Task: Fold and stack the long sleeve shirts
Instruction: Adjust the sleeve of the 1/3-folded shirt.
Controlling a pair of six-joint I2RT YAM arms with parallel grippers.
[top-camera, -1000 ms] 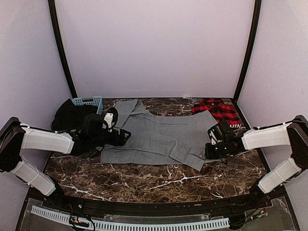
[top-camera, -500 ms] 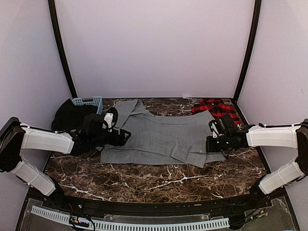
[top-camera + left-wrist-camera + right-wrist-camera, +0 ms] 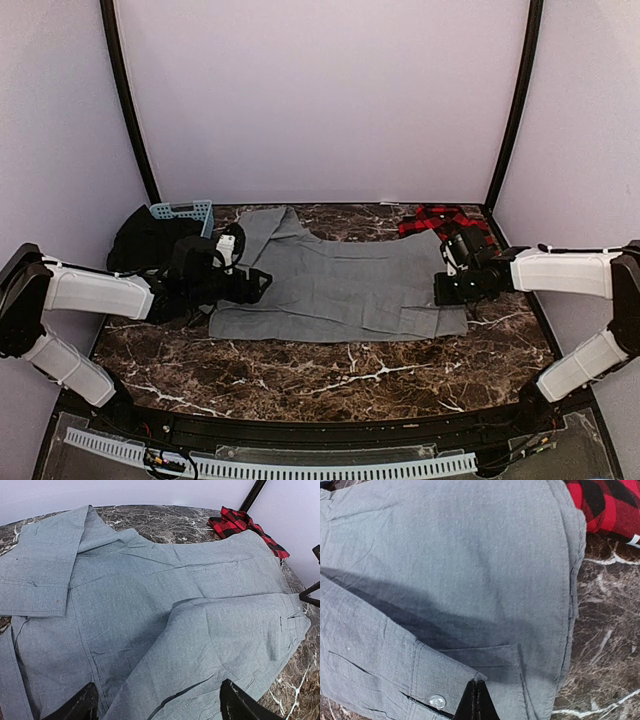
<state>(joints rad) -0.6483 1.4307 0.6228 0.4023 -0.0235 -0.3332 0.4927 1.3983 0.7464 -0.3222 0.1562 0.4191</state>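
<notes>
The grey shirt (image 3: 330,285) lies spread on the marble table, one sleeve folded across its front. My right gripper (image 3: 447,291) is shut on the corner of that sleeve's buttoned cuff (image 3: 445,680) at the shirt's right edge; its closed fingertips (image 3: 476,700) pinch the cloth. My left gripper (image 3: 256,285) is open at the shirt's left side, its fingers (image 3: 80,707) wide apart over the grey cloth (image 3: 165,605). The red-and-black plaid shirt (image 3: 445,220) lies bunched at the back right, beside the grey shirt. It also shows in the right wrist view (image 3: 610,505), with white lettering (image 3: 634,541).
A light blue basket (image 3: 182,211) and a black heap of cloth (image 3: 145,240) sit at the back left. Black frame posts stand at both back corners. Bare marble (image 3: 330,375) runs along the near side of the table.
My right gripper has moved back and slightly right with the cuff, drawing the sleeve up onto the shirt's lower right part. The left arm has not moved.
</notes>
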